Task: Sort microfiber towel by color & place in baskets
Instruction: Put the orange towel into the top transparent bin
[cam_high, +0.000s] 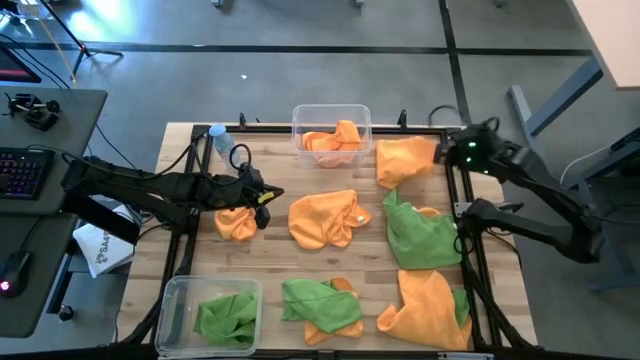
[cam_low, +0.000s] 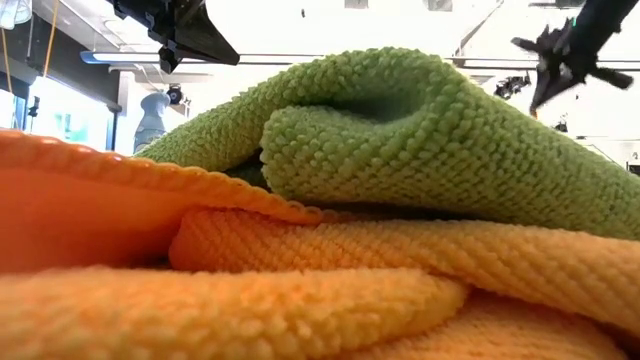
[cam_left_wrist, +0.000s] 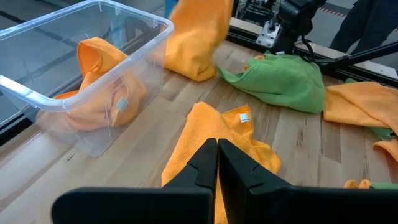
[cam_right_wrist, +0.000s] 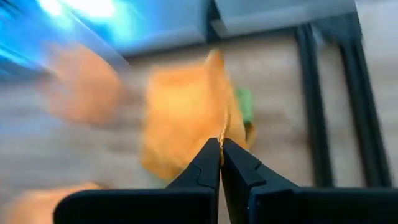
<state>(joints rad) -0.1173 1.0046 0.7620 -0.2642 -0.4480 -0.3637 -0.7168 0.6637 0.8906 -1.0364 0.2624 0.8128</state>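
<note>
Orange and green microfiber towels lie scattered over the table (cam_high: 270, 165). One clear basket (cam_high: 331, 113) at the far edge holds an orange towel (cam_high: 332, 140). The other basket (cam_high: 178, 300), at the near left corner, holds a green towel (cam_high: 225, 315). My right gripper (cam_right_wrist: 220, 142) is near the far right corner, shut on an orange towel (cam_high: 405, 160). My left gripper (cam_left_wrist: 217, 149) is shut and hovers left of the middle orange towel (cam_high: 325, 218). A bunched orange towel (cam_high: 237, 222) lies under the left arm. My right gripper pinches the orange towel by a thin edge or fold (cam_right_wrist: 221, 127) between its two fingertips. The towel hangs below and ahead of the fingers, in the left wrist view as a hanging orange towel (cam_left_wrist: 196, 37) beside the far basket. One layer or several, I cannot tell.
A small clear water bottle (cam_high: 222, 140) lies at the far left corner. More towels lie near the right and near edges: a green towel (cam_high: 420, 235), an orange towel (cam_high: 425, 305) and a green-on-orange pair (cam_high: 320, 305). Dark frame rails (cam_high: 470, 270) border the table. A keyboard sits on the desk to the left.
</note>
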